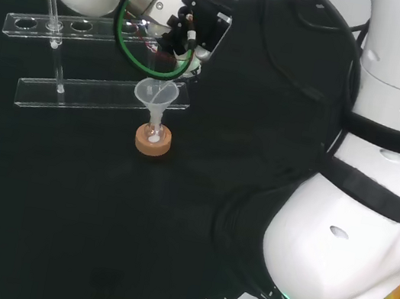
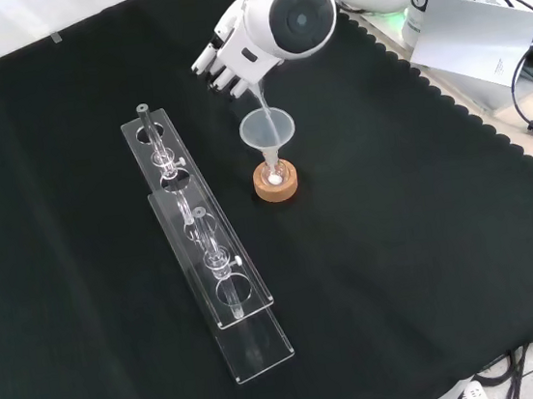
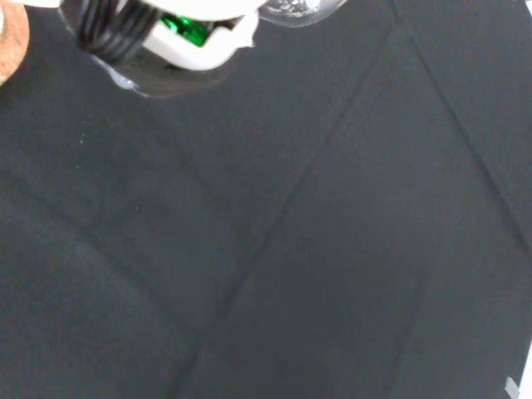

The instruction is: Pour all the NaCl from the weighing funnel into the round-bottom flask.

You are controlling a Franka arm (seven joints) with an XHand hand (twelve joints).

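A small round-bottom flask (image 1: 155, 135) (image 2: 274, 172) stands on a cork ring (image 1: 153, 143) (image 2: 277, 188) in the middle of the black cloth, with white powder at its bottom. A clear plastic funnel (image 1: 155, 96) (image 2: 267, 129) sits in its neck. Just above that funnel, the hand (image 1: 188, 26) (image 2: 226, 63) has its fingers curled round a clear glass weighing funnel (image 1: 169, 68) (image 2: 254, 92). The weighing funnel is tilted with its spout pointing down into the plastic funnel's mouth. In the wrist view, a white part of the hand (image 3: 208, 43) and a bit of glass (image 3: 299, 8) are seen over the cloth.
A long clear acrylic rack (image 1: 79, 86) (image 2: 222, 293) holding glass pieces stands behind the flask in the head view, and to its left in the front view. The arm's white links (image 1: 379, 189) rise at the right of the head view. White paper (image 2: 480, 37) lies past the cloth's scalloped edge.
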